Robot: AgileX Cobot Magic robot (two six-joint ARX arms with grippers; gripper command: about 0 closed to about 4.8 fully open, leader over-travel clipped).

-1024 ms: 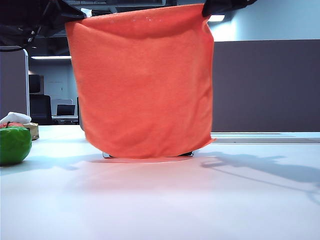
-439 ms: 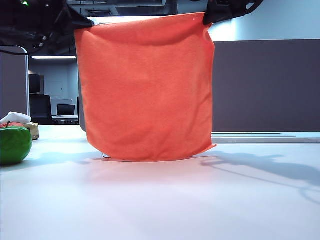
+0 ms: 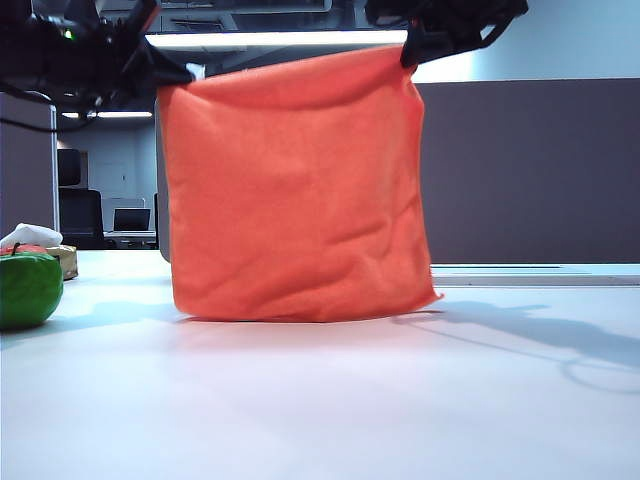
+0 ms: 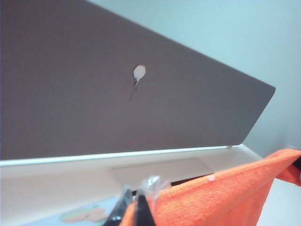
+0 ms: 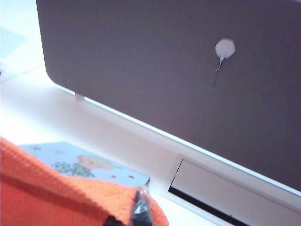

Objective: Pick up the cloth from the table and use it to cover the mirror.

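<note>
White table (image 3: 320,400) fills my exterior view, with a grey-brown partition (image 3: 530,170) behind it. On it hangs the orange cloth (image 3: 295,190), stretched as a curtain with its lower edge resting on the surface; I cannot see the mirror behind it. My left gripper (image 3: 165,72) is clenched on the cloth's upper left corner, my right gripper (image 3: 412,48) clenched on the upper right, a little higher. A green ball (image 3: 28,290) sits far left.
</note>
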